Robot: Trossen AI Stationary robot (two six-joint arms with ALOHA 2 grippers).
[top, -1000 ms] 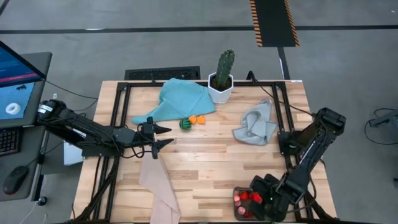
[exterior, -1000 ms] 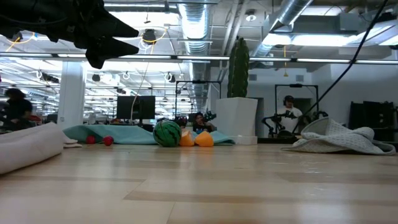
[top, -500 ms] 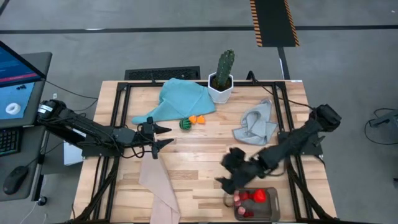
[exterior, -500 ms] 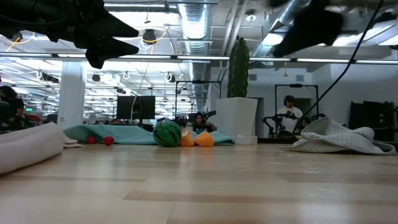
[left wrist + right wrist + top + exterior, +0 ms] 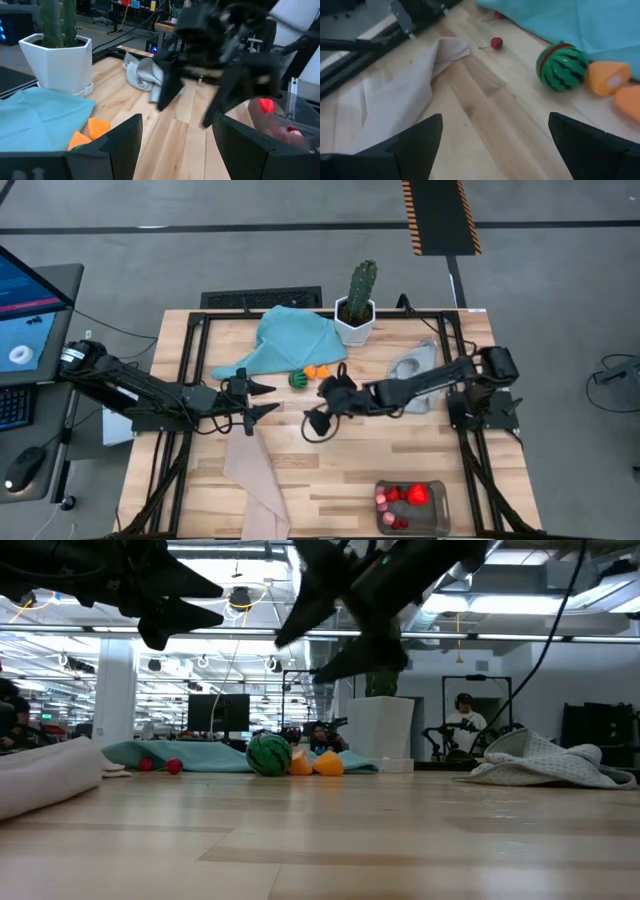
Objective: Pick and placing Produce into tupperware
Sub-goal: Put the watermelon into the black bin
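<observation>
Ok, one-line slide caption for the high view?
Right gripper open above the table beside the striped ball; tub partly filled.

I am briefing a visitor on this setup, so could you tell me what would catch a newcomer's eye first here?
The right claw, open and empty, reaches over the table's middle toward the green striped ball and orange pieces beside the teal cloth. The tupperware with red produce sits at the near right edge, and a tall cactus stands at the far edge.

Even, bright overhead light, soft shadows on the surface point(image 5: 330, 455). Low view backlit by ceiling strip lights point(image 5: 240, 635), so arms read as silhouettes. Right arm motion-blurred in left wrist and low views. Right wrist view soft throughout.
</observation>
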